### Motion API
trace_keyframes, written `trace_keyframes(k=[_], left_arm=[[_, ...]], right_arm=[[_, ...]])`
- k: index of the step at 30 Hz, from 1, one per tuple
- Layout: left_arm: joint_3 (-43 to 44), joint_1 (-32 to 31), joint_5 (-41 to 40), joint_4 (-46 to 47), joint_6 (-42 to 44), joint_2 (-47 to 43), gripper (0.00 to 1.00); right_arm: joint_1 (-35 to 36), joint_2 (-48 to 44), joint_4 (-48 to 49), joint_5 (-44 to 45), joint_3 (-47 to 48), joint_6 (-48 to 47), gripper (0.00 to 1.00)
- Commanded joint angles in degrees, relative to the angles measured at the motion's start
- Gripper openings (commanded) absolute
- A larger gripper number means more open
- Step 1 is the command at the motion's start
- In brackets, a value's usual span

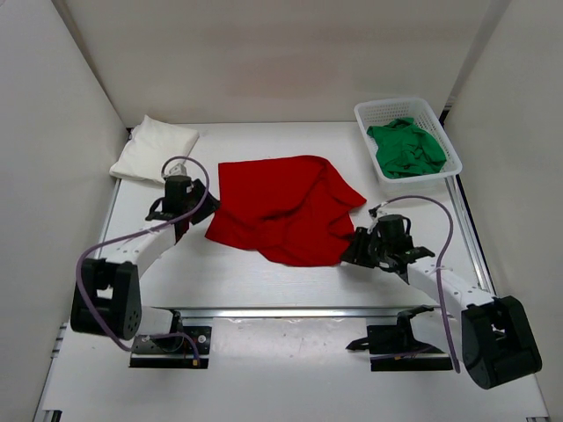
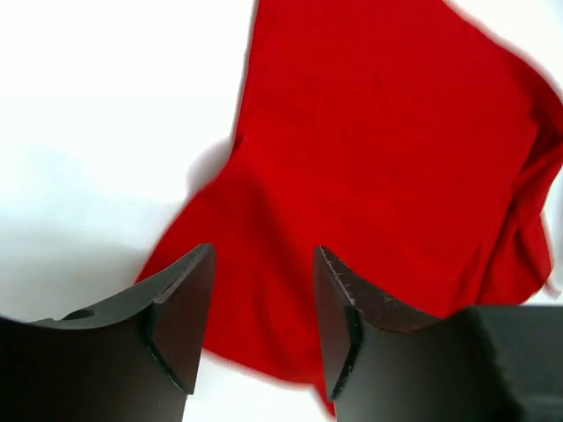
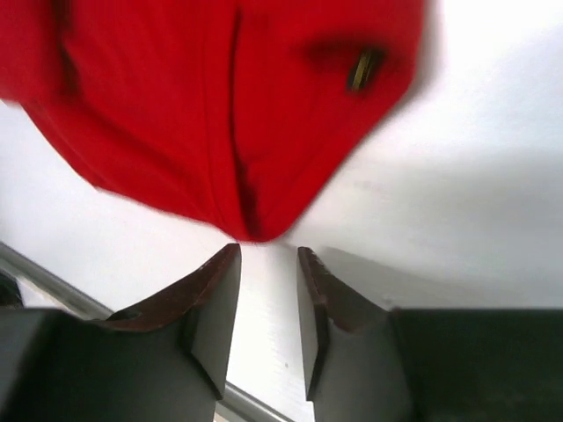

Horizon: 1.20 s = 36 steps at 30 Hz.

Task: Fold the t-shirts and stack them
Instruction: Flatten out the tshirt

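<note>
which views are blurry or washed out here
top external: sharp and evenly lit, red t-shirt crisp; left wrist: table blown out to plain white, the red t-shirt's far edge soft; right wrist: the red t-shirt's edges smeared, a grey shadow across the table

Soft matt red cloth t-shirt (image 1: 281,209), white plastic lattice basket (image 1: 393,107), smooth white table (image 1: 264,281)

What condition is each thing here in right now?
Bright red cloth t-shirt: loosely folded, rumpled, not gripped.
White cloth t-shirt: folded, far left corner.
Green cloth t-shirt: crumpled inside the white plastic lattice basket.
Left pincer: open, empty.
Right pincer: open, empty.
</note>
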Motion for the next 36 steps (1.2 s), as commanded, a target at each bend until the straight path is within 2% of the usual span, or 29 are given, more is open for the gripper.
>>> trace_keyframes(k=[1, 2, 4, 9, 13, 20, 27, 29, 30, 32, 34, 36], left_arm=[[-4.34, -1.11, 0.04, -3.38, 1.88, -6.96, 0.59], [-6.09, -1.11, -0.22, -4.18, 2.24, -8.71, 0.58], [-9.52, -1.11, 0.13, -4.98, 2.68, -11.88, 0.54], [-18.58, -2.08, -2.4, -3.75, 0.84, -16.81, 0.54], [-19.04, 0.37, -0.94, -0.77, -0.48, -12.27, 0.53], [-17.62, -0.58, -4.09, 3.2, -3.73, -4.78, 0.52], [-17.62, -1.2, -5.85, 9.34, -5.93, -1.61, 0.3], [-17.63, -1.11, -6.81, 9.53, -6.02, -2.05, 0.25], [-16.67, -1.2, -6.73, 9.44, -5.93, -1.87, 0.16], [-15.43, -0.59, -6.38, 9.61, -6.1, -3.01, 0.05], [-13.5, -0.5, -6.9, 9.0, -5.76, -4.24, 0.0], [-10.43, -0.32, -7.08, 7.68, -5.06, -6.87, 0.0]], right_arm=[[-2.61, -2.28, 0.59, -0.31, 4.95, -1.34, 0.3], [-2.88, -2.62, 1.02, -0.14, 5.65, -1.69, 0.25], [-2.71, -2.8, 2.33, -1.01, 5.23, -1.43, 0.22], [0.27, -1.93, 5.77, -1.45, 3.55, -0.29, 0.2], [3.09, -1.83, 6.73, -1.02, 2.94, 0.06, 0.2], [4.59, -2.1, 9.19, -1.63, 1.45, 0.94, 0.2], [3.44, -2.45, 9.72, -1.9, 0.83, 0.76, 0.22], [2.31, -2.63, 9.55, -1.37, 1.44, 0.41, 0.26], [1.78, -2.1, 8.77, -1.11, 1.7, 0.24, 0.29], [0.46, -1.14, 8.14, 0.65, 2.49, -0.2, 0.37], [-0.69, 0.62, 6.13, 2.93, 4.34, -0.55, 0.41], [-1.48, 3.42, 5.25, 5.12, 6.0, -0.99, 0.44]])
